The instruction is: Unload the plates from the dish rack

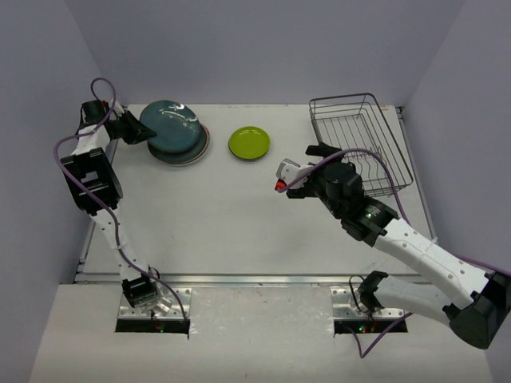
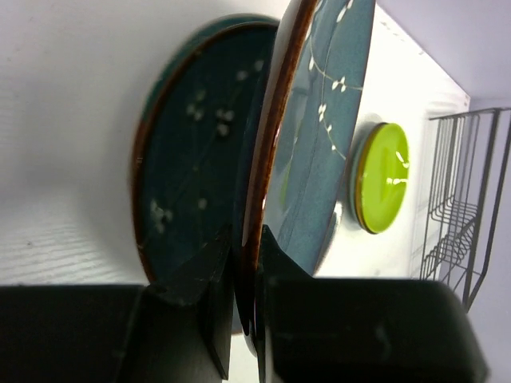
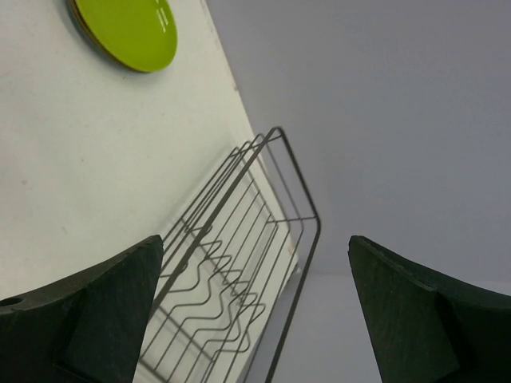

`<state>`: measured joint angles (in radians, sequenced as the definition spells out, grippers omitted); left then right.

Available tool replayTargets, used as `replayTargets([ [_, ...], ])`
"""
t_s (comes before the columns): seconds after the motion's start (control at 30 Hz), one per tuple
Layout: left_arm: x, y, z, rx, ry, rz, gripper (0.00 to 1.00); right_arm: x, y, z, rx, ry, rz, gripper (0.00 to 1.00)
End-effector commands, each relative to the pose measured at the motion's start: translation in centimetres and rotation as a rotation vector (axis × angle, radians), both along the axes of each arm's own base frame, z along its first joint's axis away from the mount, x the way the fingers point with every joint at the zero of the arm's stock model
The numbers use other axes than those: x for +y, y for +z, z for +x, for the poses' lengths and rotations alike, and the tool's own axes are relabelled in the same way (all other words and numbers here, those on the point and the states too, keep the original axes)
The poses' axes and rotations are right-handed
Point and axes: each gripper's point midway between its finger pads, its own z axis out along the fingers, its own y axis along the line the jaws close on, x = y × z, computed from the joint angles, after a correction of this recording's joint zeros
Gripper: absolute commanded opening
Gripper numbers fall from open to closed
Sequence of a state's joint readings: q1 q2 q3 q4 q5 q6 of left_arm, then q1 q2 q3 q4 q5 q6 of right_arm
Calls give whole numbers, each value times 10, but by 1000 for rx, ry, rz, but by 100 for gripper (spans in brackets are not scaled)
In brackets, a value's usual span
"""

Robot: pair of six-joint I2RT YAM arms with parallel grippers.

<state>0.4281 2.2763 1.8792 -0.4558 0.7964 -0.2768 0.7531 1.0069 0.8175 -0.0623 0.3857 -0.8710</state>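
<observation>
My left gripper (image 1: pixel 134 129) is shut on the rim of a teal-patterned plate (image 1: pixel 169 118) and holds it tilted above a stack of plates (image 1: pixel 190 150) at the table's back left. In the left wrist view the fingers (image 2: pixel 215 279) pinch the brown rim of the held plate (image 2: pixel 327 112), with the stack's top teal plate (image 2: pixel 196 159) behind it. A lime green plate (image 1: pixel 249 143) lies flat mid-back. The wire dish rack (image 1: pixel 361 144) at the back right holds no plates. My right gripper (image 1: pixel 308 171) is open and empty, just left of the rack (image 3: pixel 231 271).
The lime green plate shows in the left wrist view (image 2: pixel 383 177) and the right wrist view (image 3: pixel 128 28). The rack (image 2: pixel 463 207) stands close to the right and back table edges. Grey walls close in the table on three sides.
</observation>
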Motion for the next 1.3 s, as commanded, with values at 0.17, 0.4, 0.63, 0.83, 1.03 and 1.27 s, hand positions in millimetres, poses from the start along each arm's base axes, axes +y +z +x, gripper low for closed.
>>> replayTargets([
  [0.17, -16, 25, 26, -98, -64, -99, 0, -12, -20, -6, 286, -107, 209, 99],
  [0.4, -19, -2, 6, -26, -55, -15, 20, -17, -15, -1, 416, -187, 371, 99],
  [0.63, -10, 15, -23, -24, -10, 251, 63, -42, -3, 21, 580, -365, 626, 99],
  [0.83, -4, 78, -47, -91, 78, 606, 93, -64, -10, 32, 662, -488, 772, 99],
  [1.03, -51, 130, -98, -217, 20, 837, 100, -66, -31, 28, 733, -523, 827, 99],
  [1.27, -135, 118, -175, -289, -181, 835, 100, -52, -62, 2, 801, -453, 897, 99],
])
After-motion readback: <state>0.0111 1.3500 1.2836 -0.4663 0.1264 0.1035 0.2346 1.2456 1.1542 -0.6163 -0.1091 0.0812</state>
